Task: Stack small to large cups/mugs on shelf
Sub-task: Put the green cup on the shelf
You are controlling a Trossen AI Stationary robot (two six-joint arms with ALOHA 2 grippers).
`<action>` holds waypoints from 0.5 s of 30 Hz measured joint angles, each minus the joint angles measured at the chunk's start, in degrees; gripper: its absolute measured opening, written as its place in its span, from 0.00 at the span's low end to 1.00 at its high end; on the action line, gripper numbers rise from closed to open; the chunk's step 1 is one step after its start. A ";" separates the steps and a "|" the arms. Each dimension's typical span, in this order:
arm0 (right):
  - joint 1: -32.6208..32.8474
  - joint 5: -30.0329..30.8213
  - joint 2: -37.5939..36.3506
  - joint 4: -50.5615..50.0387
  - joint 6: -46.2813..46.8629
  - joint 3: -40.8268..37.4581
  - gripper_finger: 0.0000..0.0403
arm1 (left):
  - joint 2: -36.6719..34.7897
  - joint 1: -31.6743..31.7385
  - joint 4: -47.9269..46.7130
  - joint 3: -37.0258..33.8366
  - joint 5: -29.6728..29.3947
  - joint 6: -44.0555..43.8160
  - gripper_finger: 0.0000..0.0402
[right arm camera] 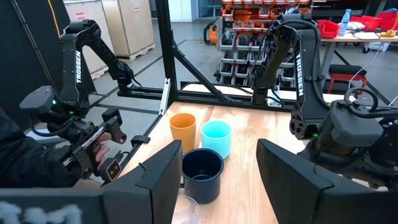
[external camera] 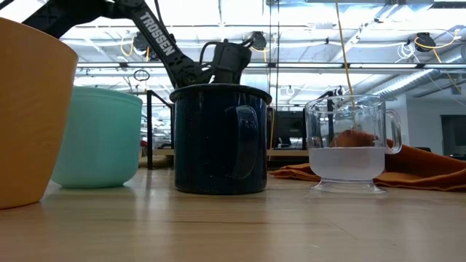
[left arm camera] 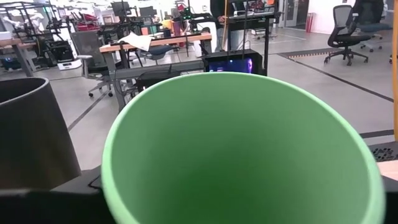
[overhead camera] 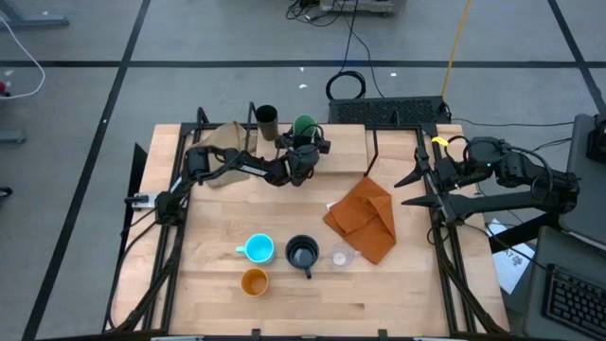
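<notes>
**Green cup at the shelf, four still waiting**

Because stacking runs small to large, the orange cup (overhead camera: 254, 281), light blue mug (overhead camera: 259, 249), navy mug (overhead camera: 302, 253) and clear cup (overhead camera: 340, 256) wait near the table's front edge. Farther back, the left gripper (overhead camera: 305, 147) clasps the green cup (overhead camera: 305, 125) beside the brown cup (overhead camera: 267, 117) on the shelf (overhead camera: 346, 142). The right gripper (overhead camera: 417, 180) idles half-open at the table's right edge.

Around your table you have a grey floor (overhead camera: 85, 104) crossed by dark tape lines (overhead camera: 114, 95), with black cables (overhead camera: 352, 38) and a yellow cord (overhead camera: 456, 38) trailing over it. Look past the far edge and you see workbenches (left arm camera: 155, 43), a black office chair (left arm camera: 348, 31), and racks of parts bins (right arm camera: 239, 56). Overhead, you have ceiling trusses with bright strip lights (external camera: 313, 14).
</notes>
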 joint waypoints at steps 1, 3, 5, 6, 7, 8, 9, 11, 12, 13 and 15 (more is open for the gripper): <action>0.00 0.00 -0.01 0.00 0.00 -0.01 0.49 | 0.00 0.06 0.00 0.00 -0.02 0.00 0.81; 0.00 0.00 0.00 0.00 0.01 -0.01 0.49 | 0.00 0.20 0.00 0.00 -0.02 0.02 0.81; 0.00 0.00 0.00 0.00 0.02 0.00 0.49 | 0.00 0.33 -0.02 0.00 -0.02 0.07 0.81; 0.00 0.00 -0.01 0.00 0.00 0.00 0.49 | 0.00 0.43 -0.21 0.00 -0.17 0.10 0.82; 0.00 0.00 0.00 0.00 0.02 0.00 0.49 | 0.00 0.54 -0.34 0.00 -0.62 0.16 0.82; 0.00 0.00 -0.02 0.02 0.02 0.00 0.49 | 0.00 0.59 -0.43 0.00 -1.10 0.20 0.83; 0.00 0.00 -0.01 0.00 0.02 0.00 0.49 | 0.00 0.60 -0.46 0.00 -1.14 0.35 0.83; 0.00 0.00 0.00 0.01 0.02 0.00 0.49 | 0.00 0.65 -0.46 0.00 -1.20 0.90 0.83; 0.00 0.00 -0.02 0.01 0.02 -0.01 0.49 | 0.00 0.65 -0.48 0.00 -1.20 0.94 0.83; 0.00 0.00 0.00 0.00 0.02 0.00 0.49 | 0.00 0.64 -0.48 0.00 -1.20 0.94 0.83; 0.00 0.00 -0.02 0.02 0.02 0.00 0.49 | 0.00 0.60 -0.48 0.00 -1.12 0.90 0.83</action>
